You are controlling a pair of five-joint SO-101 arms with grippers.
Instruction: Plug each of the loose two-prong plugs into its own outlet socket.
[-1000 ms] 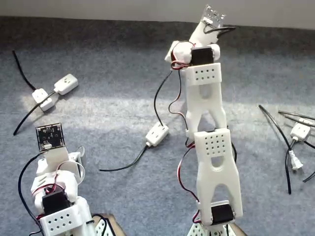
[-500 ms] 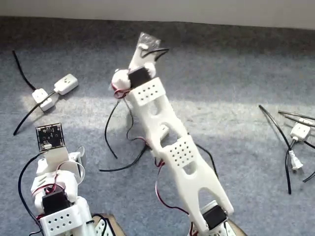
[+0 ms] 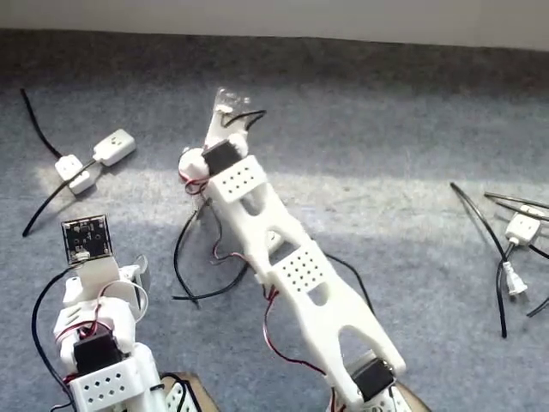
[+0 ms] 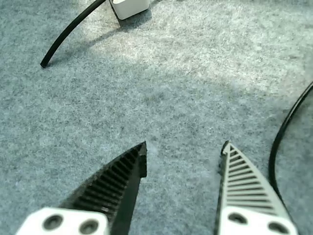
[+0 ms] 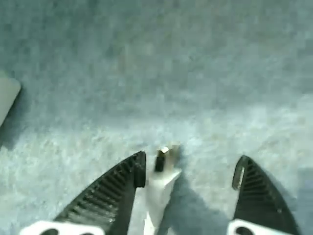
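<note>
At far left, two white block-shaped outlet sockets [image 3: 114, 147] lay side by side, each on a black cord. The left gripper [image 4: 183, 147] hung over grey carpet [image 4: 195, 73], fingers spread wide and holding nothing. The right gripper [image 5: 190, 164] was likewise spread wide. A small white metal-pronged plug [image 5: 159, 181] stood between its fingers, close to one, unclamped. At far right lay another white socket [image 3: 521, 227] and a loose white plug [image 3: 515, 279].

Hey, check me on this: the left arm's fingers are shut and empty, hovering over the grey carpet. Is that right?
Not quite. The left gripper is open, with a wide gap between its fingers, as the left wrist view shows. The rest holds: they are empty, hovering over the grey carpet.
</note>
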